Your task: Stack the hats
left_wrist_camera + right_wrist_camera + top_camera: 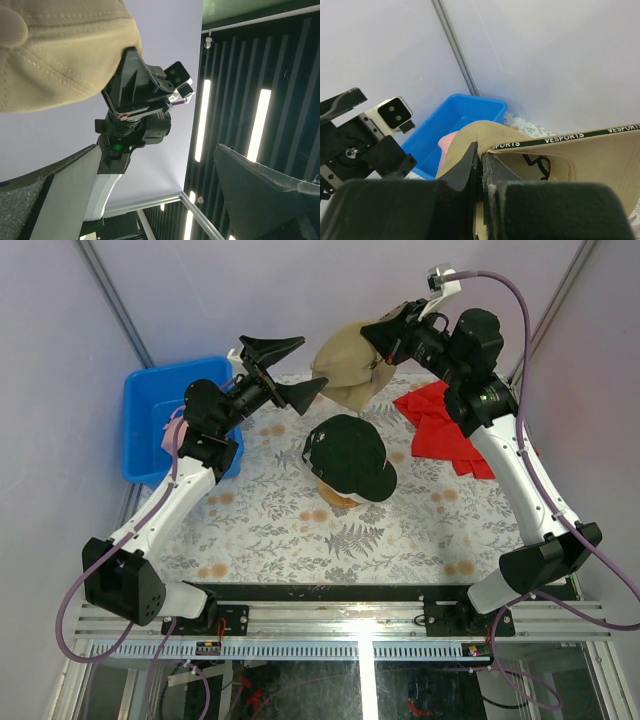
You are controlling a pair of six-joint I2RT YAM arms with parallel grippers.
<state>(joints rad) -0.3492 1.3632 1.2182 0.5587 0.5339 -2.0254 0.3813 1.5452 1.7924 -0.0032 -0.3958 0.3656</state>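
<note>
My right gripper [380, 338] is shut on the rim of the tan hat [348, 372], which hangs in the air over the far edge of the table. In the right wrist view its jaws [481, 165] pinch the tan hat [560, 160] at its taped inner band. My left gripper [286, 370] stands wide open just left of the tan hat and holds nothing. It points upward in its wrist view [150, 200], with the tan hat [50, 50] above it. A dark green hat [350, 455] sits mid-table. A pink hat [172, 435] lies in the blue bin [150, 400].
A red cloth [440, 425] lies at the back right under the right arm. The blue bin [465, 117] stands at the table's left edge, the pink hat [446, 142] inside it. Something light brown [340, 498] shows under the green hat. The floral table cover [300, 540] spreads in front.
</note>
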